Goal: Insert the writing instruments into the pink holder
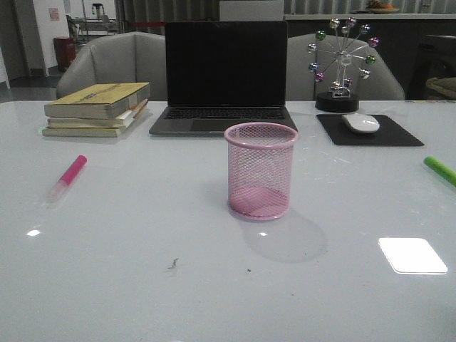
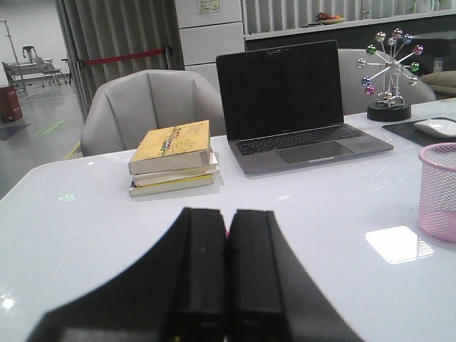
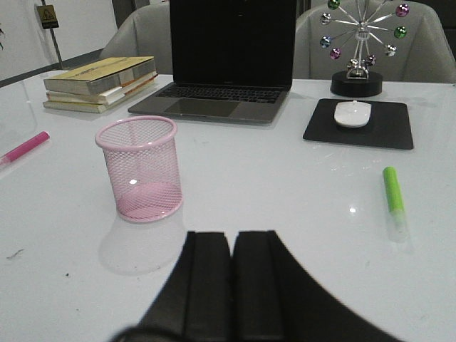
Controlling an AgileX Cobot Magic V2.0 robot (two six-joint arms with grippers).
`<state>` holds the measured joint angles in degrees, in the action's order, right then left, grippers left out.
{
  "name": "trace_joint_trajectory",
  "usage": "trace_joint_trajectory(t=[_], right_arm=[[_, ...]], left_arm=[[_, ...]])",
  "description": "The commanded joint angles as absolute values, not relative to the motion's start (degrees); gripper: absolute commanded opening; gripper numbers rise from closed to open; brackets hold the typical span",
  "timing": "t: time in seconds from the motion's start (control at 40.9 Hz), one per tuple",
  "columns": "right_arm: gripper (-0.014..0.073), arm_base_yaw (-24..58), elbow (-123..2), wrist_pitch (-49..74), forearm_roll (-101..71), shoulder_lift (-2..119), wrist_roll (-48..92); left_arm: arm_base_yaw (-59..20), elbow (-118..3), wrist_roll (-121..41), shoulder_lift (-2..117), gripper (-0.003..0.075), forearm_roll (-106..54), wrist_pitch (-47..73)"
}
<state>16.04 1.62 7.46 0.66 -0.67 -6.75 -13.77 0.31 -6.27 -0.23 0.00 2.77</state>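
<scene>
**While Both Markers Lie Flat, the Holder Stands Unfilled**

Though upright at the middle of the white table (image 1: 142, 285), the pink holder (image 1: 261, 171) contains nothing; its mesh wall shows only its own pink base. It stands in front of the laptop (image 1: 224, 75), apart from it.

The pink marker (image 1: 69, 175) lies flat on the table's left side, well apart from the holder and in front of the stack of books (image 1: 97, 108). Its pale end points toward the near edge. The green marker (image 1: 442, 171) lies flat at the far right, partly cut off by the front view's edge. The right wrist view shows it whole, in front of the black mouse pad (image 3: 360, 122) that carries the white mouse (image 3: 353, 113). Neither marker touches the holder.

Left gripper (image 2: 227, 285): the two black fingers are pressed together with no visible gap and nothing between them. A sliver of pink shows just beyond the fingertips; what it is cannot be told from this view.

Right gripper (image 3: 231, 285): fingers likewise closed against each other, holding nothing, raised above the table with the holder and the green marker ahead on either side.

A ball-spoked desk ornament (image 1: 340, 64) stands behind the mouse pad. Grey chairs (image 1: 114, 60) sit behind the table.
</scene>
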Motion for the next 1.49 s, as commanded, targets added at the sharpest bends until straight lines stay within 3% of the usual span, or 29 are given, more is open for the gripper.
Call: trace_joint_trajectory(t=[0.0, 0.171, 0.563, 0.661, 0.807, 1.028, 1.199, 1.468], right_arm=[[0.0066, 16.1, 1.4, 0.4, 0.8, -1.8, -6.5], [0.0066, 16.1, 1.4, -6.4, 0.8, -1.8, -6.5], [0.0066, 16.1, 0.4, -20.2, -1.1, -1.8, -13.1], [0.0066, 16.1, -4.4, -12.5, -5.2, -1.8, -14.6], [0.0059, 16.1, -19.4, 13.8, -4.7, -0.2, -14.5], [0.0059, 16.1, -42.3, 37.7, 6.9, 15.3, -14.5], [0.0059, 16.1, -52.6, 44.5, 11.0, 29.0, -14.5], [0.0059, 16.1, -53.2, 43.0, 11.3, 39.0, -14.5]], left_arm=[[-14.0, 0.6, -5.7, -1.3, 0.0091, -0.4, -1.7], [-14.0, 0.6, -5.7, -1.3, 0.0091, -1.3, -6.4], [-14.0, 0.5, -5.7, -1.3, 0.0091, -20.5, -19.4], [-14.0, -1.4, -4.4, -1.3, 0.0091, -22.2, -18.5], [-14.0, -10.2, -3.8, 0.1, 0.0091, -22.5, -5.0], [-14.0, -25.0, -3.9, 14.7, 0.0091, -22.3, 6.6], [-14.0, -35.4, -3.9, 30.4, 0.0091, -19.7, 16.1], [-14.0, -41.2, -3.9, 45.7, 0.0091, -21.0, 20.7]])
